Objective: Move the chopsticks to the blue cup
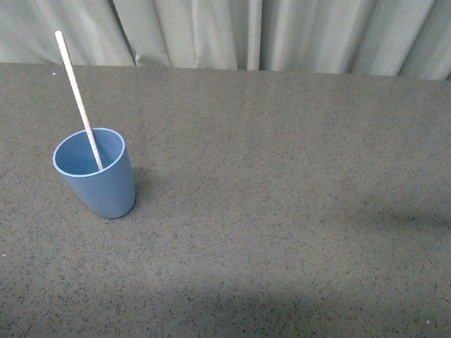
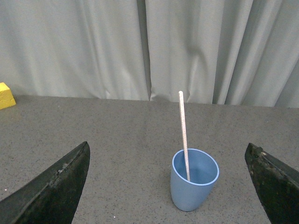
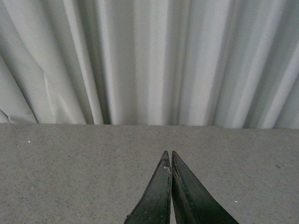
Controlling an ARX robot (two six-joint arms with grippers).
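Observation:
The blue cup [image 1: 96, 172] stands upright on the table at the left of the front view. One thin pale chopstick [image 1: 76, 94] stands in it, leaning back and left, with its lower end inside the cup. No arm shows in the front view. In the left wrist view the blue cup [image 2: 193, 182] with the chopstick [image 2: 183, 130] sits between and beyond my left gripper's [image 2: 168, 161] wide-apart black fingers, which touch nothing. My right gripper [image 3: 168, 153] is shut with nothing in it, over bare table, facing the curtain.
The dark speckled table [image 1: 282, 211] runs back to a pale grey curtain [image 1: 282, 32]. A yellow block [image 2: 5, 95] lies at the table's far edge in the left wrist view.

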